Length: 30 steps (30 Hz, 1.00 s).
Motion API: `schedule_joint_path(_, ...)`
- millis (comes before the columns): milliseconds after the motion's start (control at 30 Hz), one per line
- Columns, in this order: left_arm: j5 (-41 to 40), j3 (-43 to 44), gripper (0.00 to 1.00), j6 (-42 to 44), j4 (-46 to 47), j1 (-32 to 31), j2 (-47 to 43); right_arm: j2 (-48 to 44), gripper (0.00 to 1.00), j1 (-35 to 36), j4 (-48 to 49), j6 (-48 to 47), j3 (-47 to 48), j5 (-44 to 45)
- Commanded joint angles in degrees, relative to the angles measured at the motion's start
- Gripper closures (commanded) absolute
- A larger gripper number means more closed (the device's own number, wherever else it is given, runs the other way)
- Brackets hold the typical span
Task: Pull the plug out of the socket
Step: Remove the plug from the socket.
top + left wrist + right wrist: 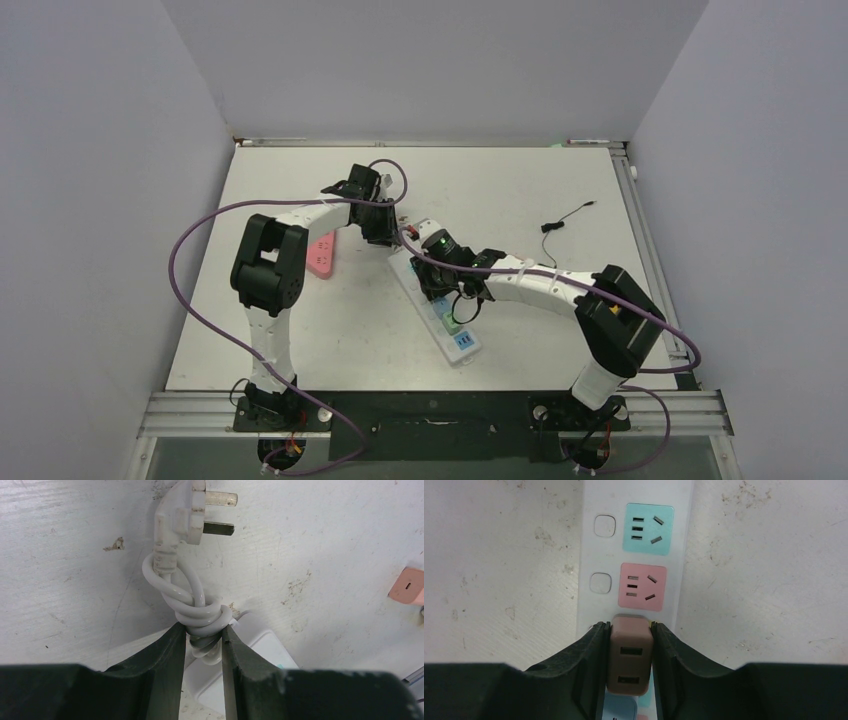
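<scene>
A brown two-port USB plug [630, 655] stands on the white socket strip [589, 555], just below its pink outlet [642, 586]. My right gripper [629, 626] is shut on the plug, one finger pressed against each side. Whether its prongs sit in the strip is hidden by its body. In the top view the right gripper [445, 285] hangs over the middle of the strip [462, 340]. My left gripper [204, 630] is shut on the strip's coiled white cord [202, 612] at the strip's far end [260, 645]. The cord's own three-pin plug [185, 515] lies loose on the table.
A pink object [322, 255] lies left of the strip, and a pink block [407, 585] shows at the right edge of the left wrist view. A thin black cable [565, 218] lies at the back right. Grey walls enclose the table on three sides.
</scene>
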Motion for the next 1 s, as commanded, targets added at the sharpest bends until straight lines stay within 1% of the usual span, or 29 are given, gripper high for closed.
schedule_joint_path(0, -4.82, 0.40, 1.00, 2.37, -0.54, 1.34, 0.82, -1.22, 0.95, 1.19, -1.20, -0.53, -0.63, 6.00)
schedule_joint_path(333, -4.63, 0.40, 1.00, 2.27, -0.53, 1.61, 1.09, 1.22, 0.95, 8.47, -5.83, -2.81, 2.47, 21.57)
schedule_joint_path(500, -4.65, 0.40, 1.00, 2.30, -0.49, 1.61, 1.10, 2.63, 0.95, 11.55, -7.91, -3.80, 4.02, 27.12)
schedule_joint_path(800, -4.45, 0.40, 1.00, 2.27, -0.50, 1.69, 1.18, 5.26, 0.95, 14.91, -9.43, -4.36, 5.84, 30.25)
schedule_joint_path(967, -4.45, 0.40, 1.00, 2.28, -0.63, 1.70, 1.07, 6.43, 0.95, 15.30, -9.95, -4.45, 6.71, 30.39)
